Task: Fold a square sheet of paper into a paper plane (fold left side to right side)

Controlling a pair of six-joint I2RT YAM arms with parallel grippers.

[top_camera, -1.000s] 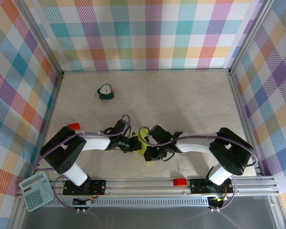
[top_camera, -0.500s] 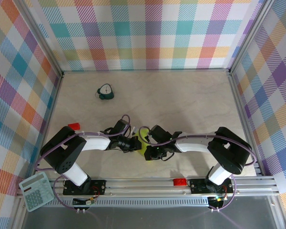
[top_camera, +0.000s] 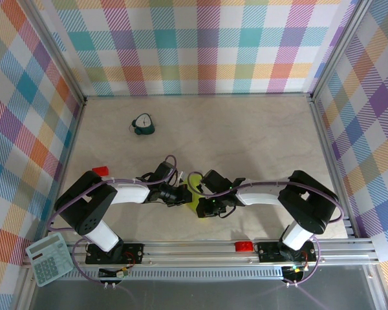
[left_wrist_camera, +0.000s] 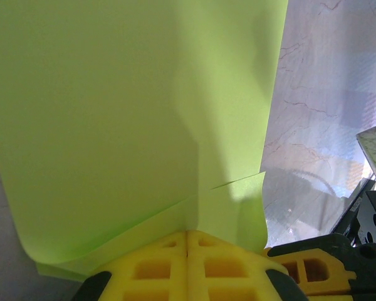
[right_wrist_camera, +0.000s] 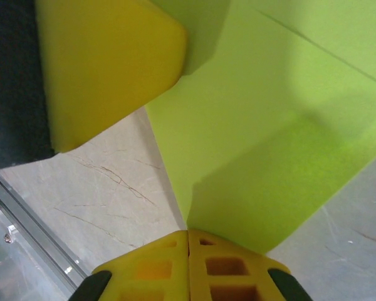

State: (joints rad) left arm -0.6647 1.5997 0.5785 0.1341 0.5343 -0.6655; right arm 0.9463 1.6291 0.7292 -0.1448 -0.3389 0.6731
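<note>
Pinching the lime sheet of paper (top_camera: pixel 193 197) from both sides, the two arms meet low over the table (top_camera: pixel 258 142), at about 6 o'clock from its middle. The left pincer (left_wrist_camera: pixel 187 233) is closed tight, its yellow fingers (left_wrist_camera: pixel 151 271) pressed together on the near edge of the sheet. In the left wrist view the paper rises from that grip toward 12 o'clock. A second layer of paper with a slanted edge overlaps it at 5 o'clock, and a soft crease runs up the middle.

The right pincer (right_wrist_camera: pixel 188 233) is likewise closed, clamped on a corner of the same sheet. In the right wrist view the paper spreads away toward 1 o'clock, with a straight fold line crossing its far part. A yellow finger of the left pincer sits at 10 o'clock in that view, touching the paper's edge. The sheet is held between the two pincers, and marbled table shows beside it in both wrist views.

A small teal clock (top_camera: pixel 142 124) stands well apart at 10 o'clock on the table. A small red block (top_camera: pixel 100 171) lies at the 9 o'clock edge, just beside the left arm. A calculator (top_camera: pixel 48 258) rests off the table at 7 o'clock.
</note>
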